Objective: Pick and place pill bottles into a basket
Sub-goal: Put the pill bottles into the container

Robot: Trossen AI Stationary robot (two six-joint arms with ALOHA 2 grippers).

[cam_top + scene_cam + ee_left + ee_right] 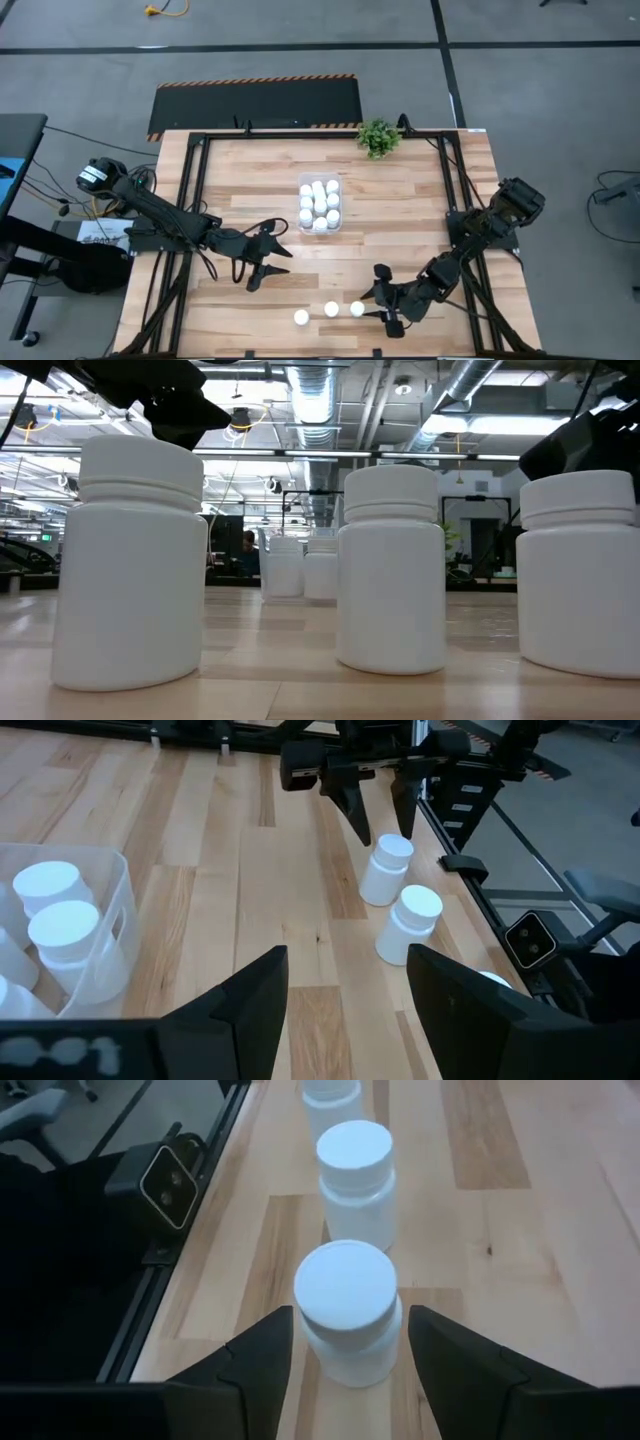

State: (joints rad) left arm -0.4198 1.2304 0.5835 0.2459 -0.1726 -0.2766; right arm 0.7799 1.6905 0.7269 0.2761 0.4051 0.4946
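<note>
- Right gripper (pixel 348 1355) fingers (pixel 262 1350) are spread around the nearest pill bottle (pixel 348 1312); no contact is seen.
- Left gripper (pixel 268 268) fingers are parted and empty, above the tabletop (pixel 400 200).
- Three bottles stand in a row near the front edge; the rest sit in the basket (pixel 320 203).

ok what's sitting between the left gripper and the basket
Nothing: bare wood separates the left gripper from the basket, as the high view shows.

Three white pill bottles (pixel 391 568) stand upright in a row on the wooden worktop (pixel 300 660), more bottles (pixel 285 567) standing far behind.
</note>
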